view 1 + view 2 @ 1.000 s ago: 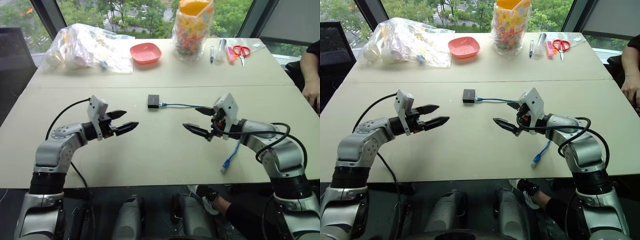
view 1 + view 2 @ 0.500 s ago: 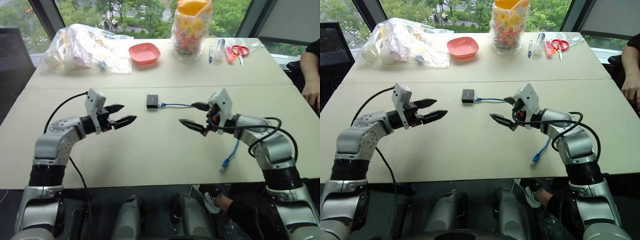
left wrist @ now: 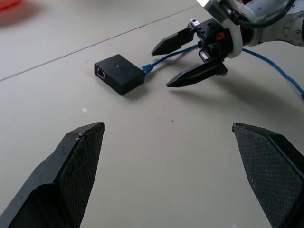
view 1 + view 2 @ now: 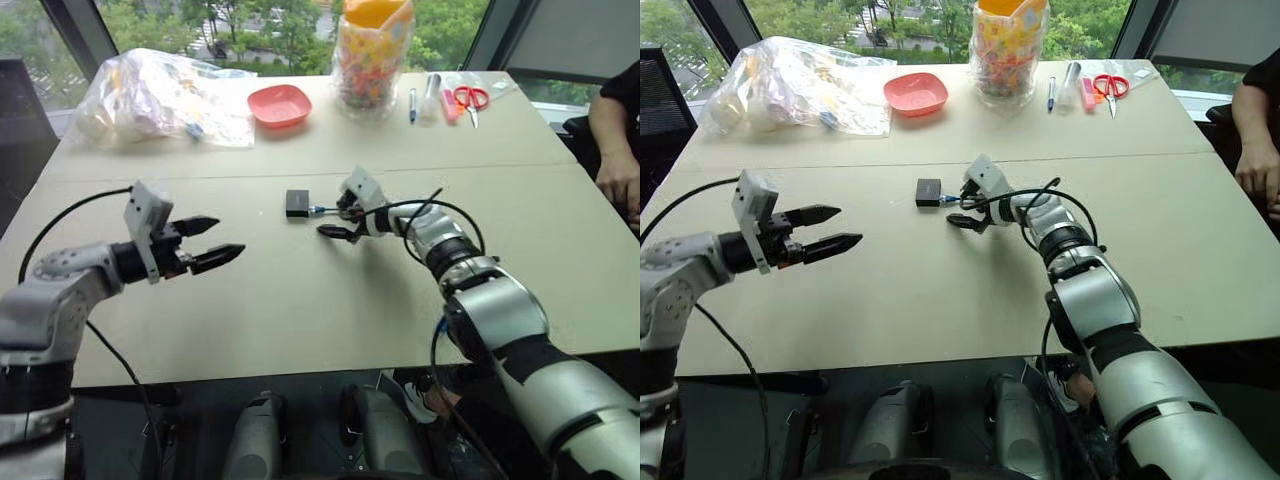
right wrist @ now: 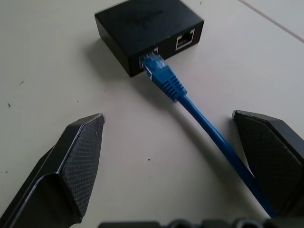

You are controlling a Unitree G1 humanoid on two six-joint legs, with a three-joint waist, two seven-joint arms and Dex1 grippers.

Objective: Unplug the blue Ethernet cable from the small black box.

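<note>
The blue Ethernet cable (image 5: 167,84) is seen plugged into the small black box (image 5: 147,26), its plug end pointed into the port; its length is run back between the spread fingers of the right gripper (image 4: 336,217). The left gripper (image 4: 207,241) is held wide open and empty, well apart.

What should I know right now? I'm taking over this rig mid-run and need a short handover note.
Left gripper: open, holding nothing, hovering over the table off to the left of the box.
Right gripper: open, holding nothing, fingers either side of the blue cable just behind its plug, not closed on it.
Black box: flat on the table near the middle, nothing holding it.
Cable: plug seated in the box's port; the cord runs back under the right arm.
Done: right gripper lined up at the plug.
Left: steady the box, close on the plug, pull it free.
</note>
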